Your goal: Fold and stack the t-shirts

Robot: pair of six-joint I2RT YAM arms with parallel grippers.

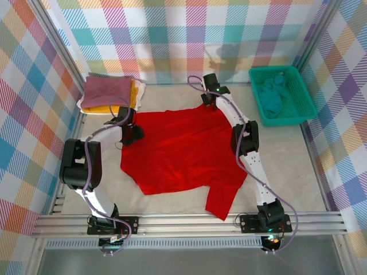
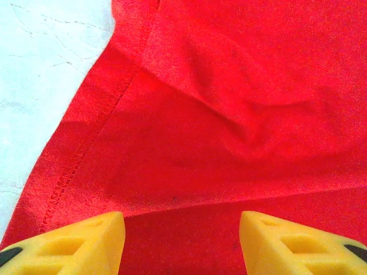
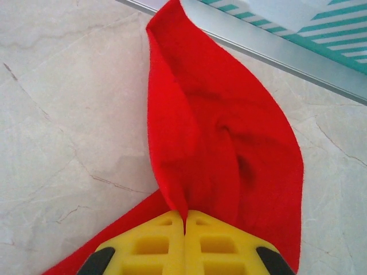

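A bright red t-shirt (image 1: 178, 152) lies spread open in the middle of the table, one sleeve trailing toward the near edge. My right gripper (image 3: 184, 216) is shut on a pinched fold of its far edge, and the cloth rises from the yellow fingers in a peak (image 3: 218, 132). From above, that gripper (image 1: 206, 102) sits at the shirt's far side. My left gripper (image 2: 182, 240) is open just over the shirt's left part, close to a stitched hem (image 2: 86, 149), with nothing between its fingers (image 2: 86, 243). From above, the left gripper (image 1: 133, 135) is at the shirt's left edge.
Folded shirts are piled at the back left, a mauve one (image 1: 108, 89) over yellow (image 1: 106, 107) and white. A teal mesh basket (image 1: 307, 94) at the back right holds a crumpled teal shirt (image 1: 270, 94). Checked walls close in three sides, and an aluminium rail (image 1: 189, 220) runs along the near edge.
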